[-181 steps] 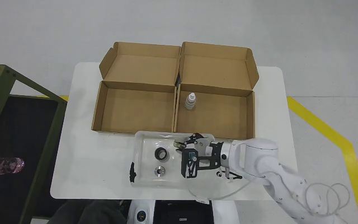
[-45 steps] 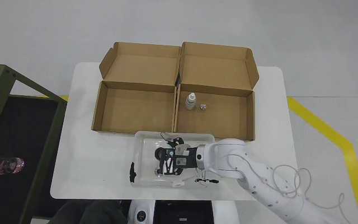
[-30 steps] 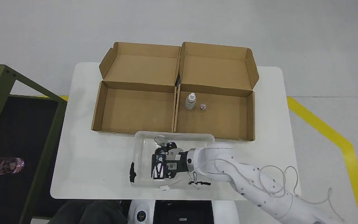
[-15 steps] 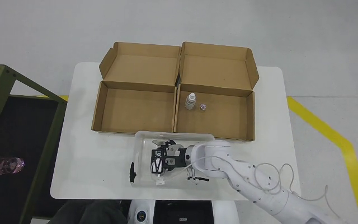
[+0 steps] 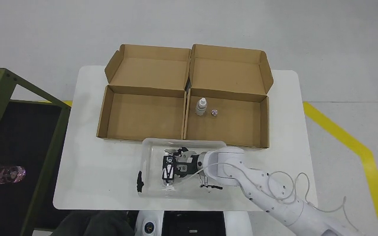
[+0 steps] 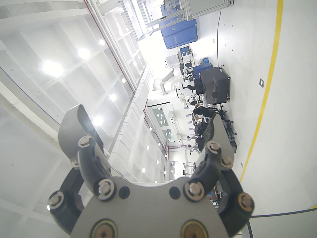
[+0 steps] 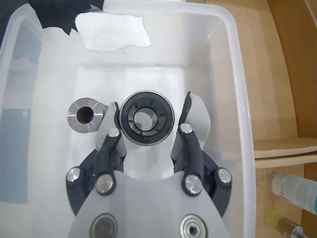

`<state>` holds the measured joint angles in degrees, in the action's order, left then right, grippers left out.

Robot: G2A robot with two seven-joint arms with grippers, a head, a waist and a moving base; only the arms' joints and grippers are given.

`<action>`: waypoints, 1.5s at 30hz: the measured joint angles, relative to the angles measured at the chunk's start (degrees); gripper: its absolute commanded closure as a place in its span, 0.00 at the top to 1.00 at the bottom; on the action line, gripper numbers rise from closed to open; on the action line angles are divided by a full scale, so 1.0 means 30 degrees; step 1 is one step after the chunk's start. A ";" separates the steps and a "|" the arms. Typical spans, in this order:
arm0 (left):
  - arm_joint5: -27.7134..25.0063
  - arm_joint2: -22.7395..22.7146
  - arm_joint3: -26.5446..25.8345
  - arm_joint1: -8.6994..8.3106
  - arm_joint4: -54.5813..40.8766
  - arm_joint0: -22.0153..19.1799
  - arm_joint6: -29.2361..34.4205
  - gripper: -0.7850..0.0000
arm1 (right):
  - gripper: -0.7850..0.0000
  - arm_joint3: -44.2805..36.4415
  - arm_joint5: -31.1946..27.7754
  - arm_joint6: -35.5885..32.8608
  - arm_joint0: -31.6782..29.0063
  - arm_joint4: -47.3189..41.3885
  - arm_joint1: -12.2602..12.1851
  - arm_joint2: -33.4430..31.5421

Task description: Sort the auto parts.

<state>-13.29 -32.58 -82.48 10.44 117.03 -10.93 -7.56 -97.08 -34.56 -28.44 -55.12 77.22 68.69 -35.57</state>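
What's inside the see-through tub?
Inside the tub, a black ring sits between the open jaws of the right gripper, a silver tube beside it. The gripper's own body covers part of the tub floor, so anything there is hidden.

the bin (image 7: 232, 50) is clear, glossy plastic, with torn matt black tape (image 7: 57, 8) and white paper (image 7: 111, 33) on 1 wall. the dark ring (image 7: 163, 105) has a polished steel rim; the sleeve (image 7: 96, 122) is brushed metal. the box (image 7: 272, 75) is matt brown cardboard.
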 measured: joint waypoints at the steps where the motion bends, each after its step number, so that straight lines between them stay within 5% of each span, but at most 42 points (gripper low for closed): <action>1: 0.0000 0.0000 0.0000 0.0000 0.0000 0.0000 0.0000 1.00 | 0.64 0.0057 -0.0014 -0.0007 0.0016 0.0012 0.0026 0.0018; 5: 0.0000 0.0000 0.0000 0.0000 0.0000 0.0000 0.0000 1.00 | 0.62 0.0380 -0.0148 0.0049 0.0132 -0.0063 0.0175 0.0135; 11: 0.0000 0.0000 0.0000 0.0000 0.0000 0.0000 0.0000 1.00 | 0.33 0.0822 -0.0317 0.0297 0.0350 -0.0170 0.0426 0.0371; 15: 0.0000 0.0000 0.0000 0.0000 0.0000 0.0000 0.0000 1.00 | 0.00 0.0990 -0.0383 0.0380 0.0467 -0.0241 0.0545 0.0382; 45: 0.0000 0.0000 0.0000 0.0000 0.0000 0.0000 0.0000 1.00 | 0.00 -0.2736 -0.1657 0.1543 0.0077 -0.0970 0.0286 -0.2167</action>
<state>-13.29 -32.58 -82.48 10.44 117.03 -10.93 -7.56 -105.29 -39.53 -23.81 -54.89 74.31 69.55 -42.07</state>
